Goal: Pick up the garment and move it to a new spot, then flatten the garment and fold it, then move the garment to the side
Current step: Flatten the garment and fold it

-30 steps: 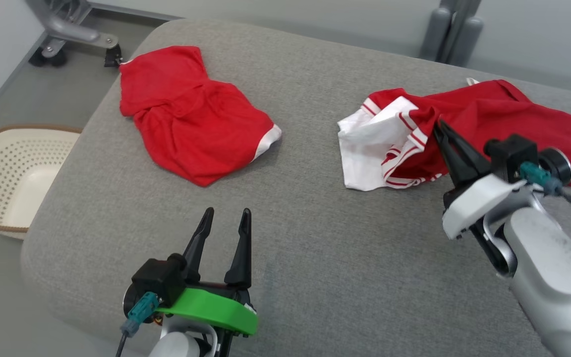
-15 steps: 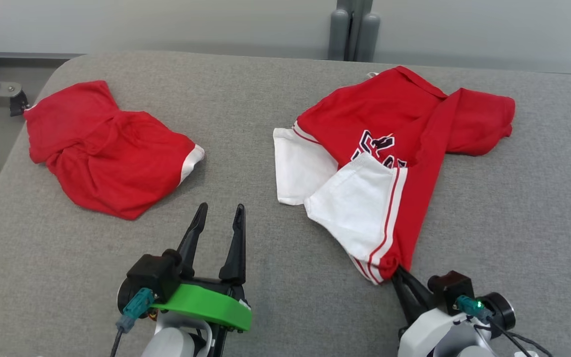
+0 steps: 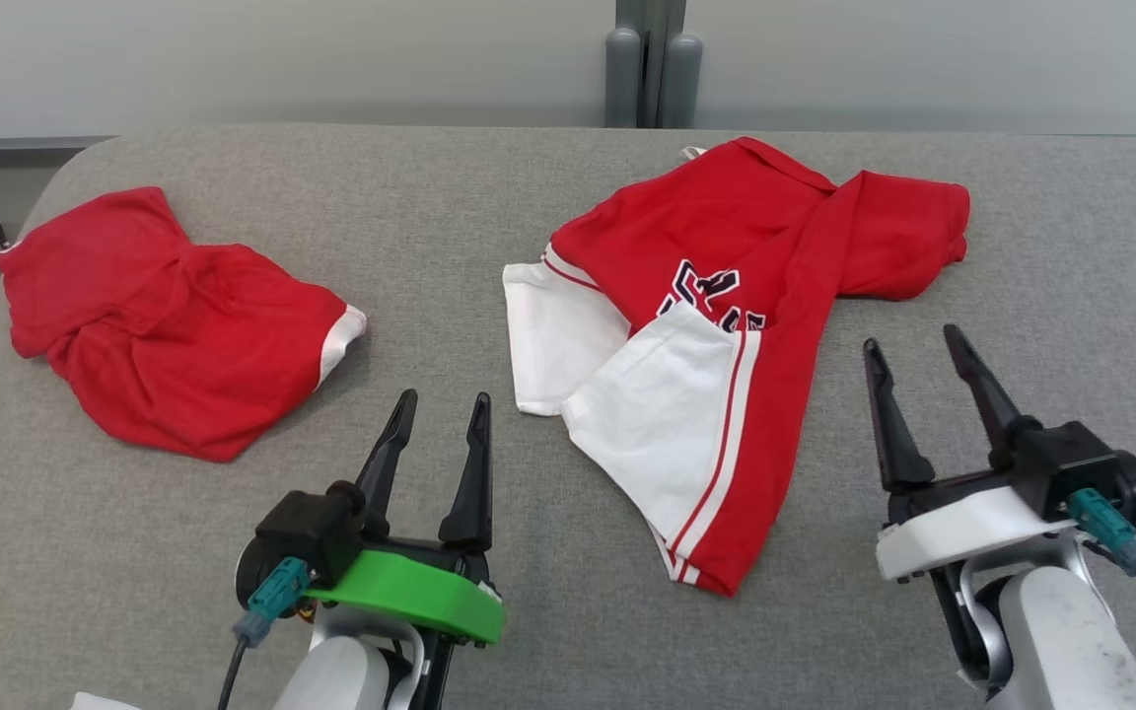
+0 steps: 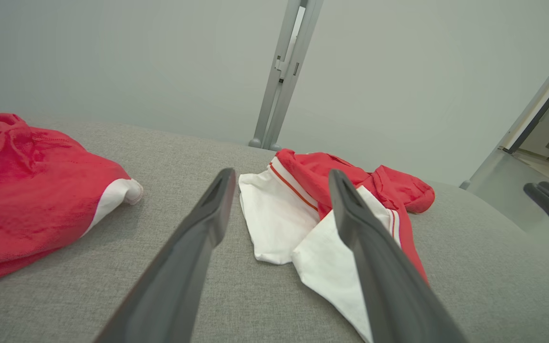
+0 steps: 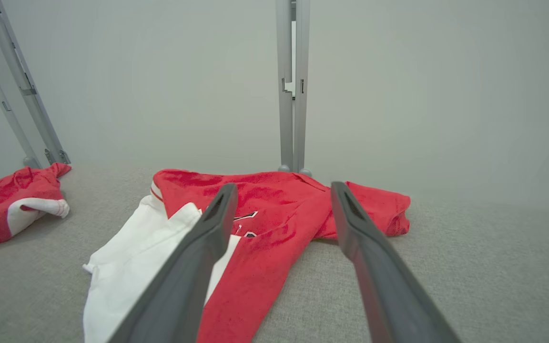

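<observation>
The garment (image 3: 726,247), a red jersey with white panels, red stripes and dark lettering, lies crumpled and partly folded over itself on the grey padded surface (image 3: 529,611). It also appears in the left wrist view (image 4: 284,219) and the right wrist view (image 5: 274,209). My right gripper (image 3: 909,338) stands open to the right of the garment's lower hem, apart from it, with nothing between its fingers (image 5: 283,186). My left gripper (image 3: 446,396) is open and empty at the lower left, just left of the white panel (image 4: 280,172).
A second red garment (image 3: 164,325) with a white cuff lies bunched at the surface's left end (image 4: 22,181). A grey post (image 3: 652,59) stands behind the far edge against the wall. Bare grey surface spreads in front of both grippers.
The camera has swung, shifting the whole picture. My right gripper, shut on the garment's hem before, has opened, let it go and now stands to its right. The left gripper is still open but has moved and turned a little.
</observation>
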